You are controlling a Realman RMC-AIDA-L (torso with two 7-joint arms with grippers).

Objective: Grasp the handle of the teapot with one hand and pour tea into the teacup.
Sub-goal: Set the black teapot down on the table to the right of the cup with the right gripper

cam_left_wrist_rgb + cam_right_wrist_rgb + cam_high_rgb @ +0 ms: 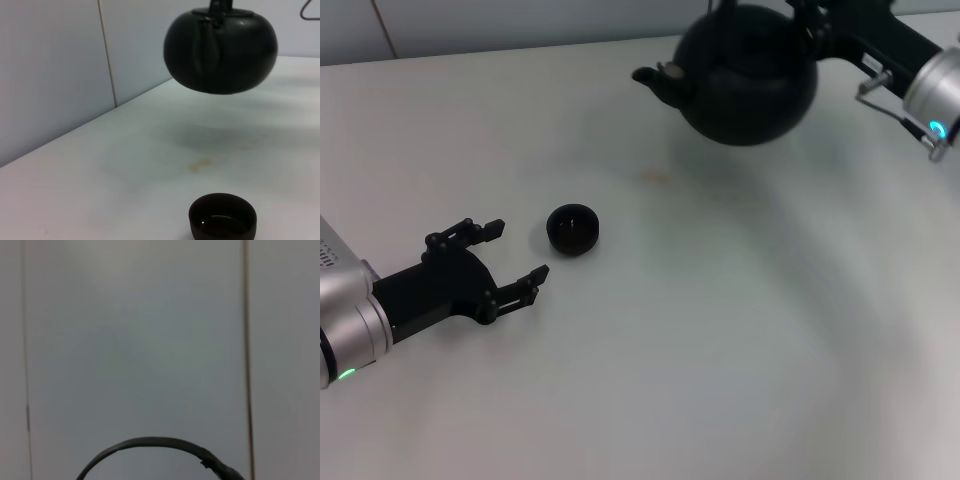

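Note:
The round black teapot (750, 75) hangs in the air above the far right of the white table, its short spout (655, 78) pointing to the left. My right gripper (812, 28) is shut on the handle above the pot. The handle rises out of the head view; its arch shows in the right wrist view (150, 442). The small black teacup (572, 228) stands on the table near the left, well apart from the pot. My left gripper (518, 250) is open and empty just beside the cup. The left wrist view shows the cup (222, 220) and the raised pot (222, 50).
A faint brownish stain (655, 177) marks the table between pot and cup. The pot's shadow (760, 175) lies on the table beneath it. A pale panelled wall (520, 25) runs along the table's far edge.

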